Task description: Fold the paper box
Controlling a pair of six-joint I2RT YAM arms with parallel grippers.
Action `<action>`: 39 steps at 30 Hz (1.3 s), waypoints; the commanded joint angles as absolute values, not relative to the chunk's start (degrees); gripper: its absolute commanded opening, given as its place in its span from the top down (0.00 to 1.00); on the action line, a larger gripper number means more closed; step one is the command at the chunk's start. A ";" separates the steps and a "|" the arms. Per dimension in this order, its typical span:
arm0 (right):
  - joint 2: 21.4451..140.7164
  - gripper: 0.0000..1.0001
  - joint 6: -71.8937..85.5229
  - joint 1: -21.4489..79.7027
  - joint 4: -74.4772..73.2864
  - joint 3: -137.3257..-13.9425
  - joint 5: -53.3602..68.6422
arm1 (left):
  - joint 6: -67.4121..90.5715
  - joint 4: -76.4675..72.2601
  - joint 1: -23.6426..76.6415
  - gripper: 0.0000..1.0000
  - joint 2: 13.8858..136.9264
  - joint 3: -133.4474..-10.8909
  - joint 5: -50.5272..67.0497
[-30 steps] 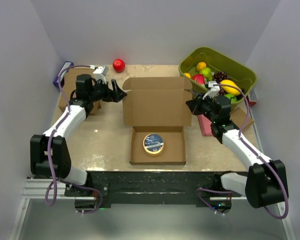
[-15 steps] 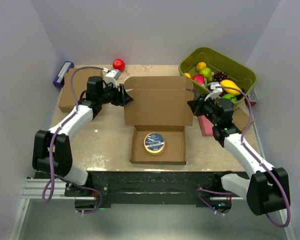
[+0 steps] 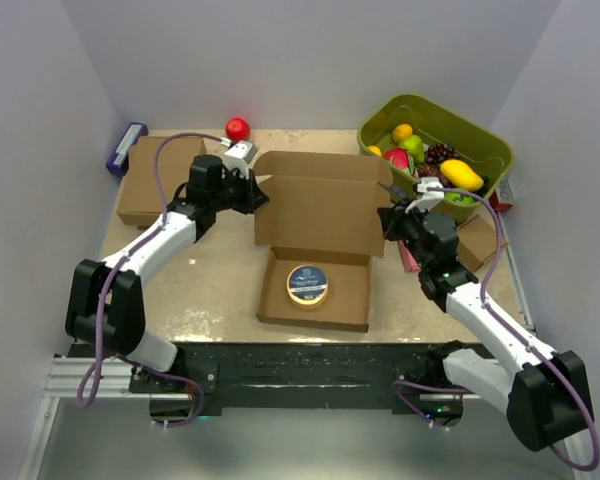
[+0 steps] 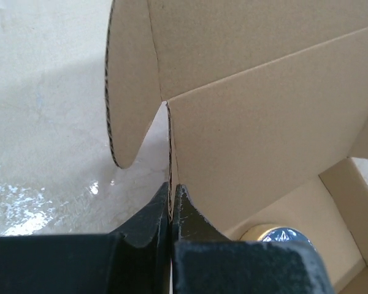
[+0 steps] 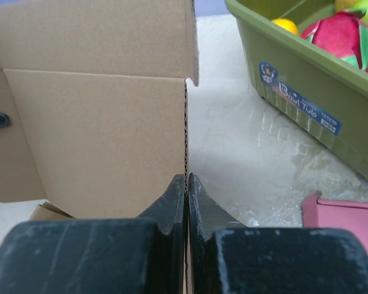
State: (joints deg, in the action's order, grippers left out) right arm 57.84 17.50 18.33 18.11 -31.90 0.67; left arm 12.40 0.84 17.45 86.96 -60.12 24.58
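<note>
Paper box [image 3: 315, 215]: brown corrugated mailer, middle of the bench [image 3: 210, 290]. The tray lies flat at the near side with a round tin [image 3: 307, 285] in it. The lid panel is raised from the far hinge, its front flap and rounded side tabs not yet folded. Left claw [image 3: 252, 192]: pinched closed on the lid's left edge, just below the tab notch. Right claw [image 3: 388, 222]: pinched closed on the lid's right edge, likewise. Handling, as I judge it: light and stiff across the flutes, bending readily only at the scored creases. The edges will crush or tear if squeezed hard or twisted. The matte surface should grip well. The tray is weighted only by the tin, so I expect it to slide or lift if I drag the lid. Best hold: both side edges, level with each other. Green bin [image 3: 480, 140]: near the right arm, and I mind it.
</note>
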 commanded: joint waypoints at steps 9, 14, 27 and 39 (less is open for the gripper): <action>64.77 1.00 16.70 30.31 27.68 -41.21 -30.04 | 7.39 -13.43 25.57 1.00 84.72 -64.07 -1.37; 67.76 0.97 16.26 37.95 34.88 -38.94 -44.72 | 7.65 -22.05 31.02 1.00 84.90 -58.10 -10.53; 70.05 0.86 23.11 47.81 34.02 -33.31 -60.64 | 8.35 -36.64 42.53 1.00 85.17 -44.75 -31.54; 67.41 0.79 34.27 52.56 21.46 -31.64 -65.56 | 13.53 -39.46 47.55 1.00 81.92 -33.94 -38.67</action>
